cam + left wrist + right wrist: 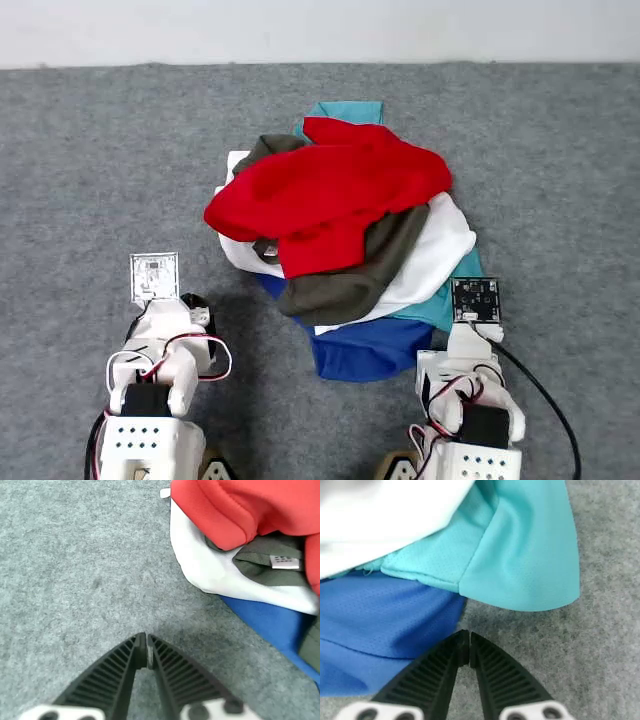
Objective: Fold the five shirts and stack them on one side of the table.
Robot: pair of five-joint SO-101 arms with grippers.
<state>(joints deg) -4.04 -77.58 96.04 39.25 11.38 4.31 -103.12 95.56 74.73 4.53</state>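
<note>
Folding not begun: crumpled red fleece shirt (pixel 330 190) tops the heap. Left gripper (pixel 147 651) and right gripper (pixel 469 647) are closed and empty; next, probably open and lift it.

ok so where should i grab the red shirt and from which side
Probably its thick rolled edge nearest the left gripper, approached from that arm's side. The red shirt lies topmost, and that edge bulges out over the white shirt. The gripper could therefore likely pinch it alone without catching the layers beneath.
</note>
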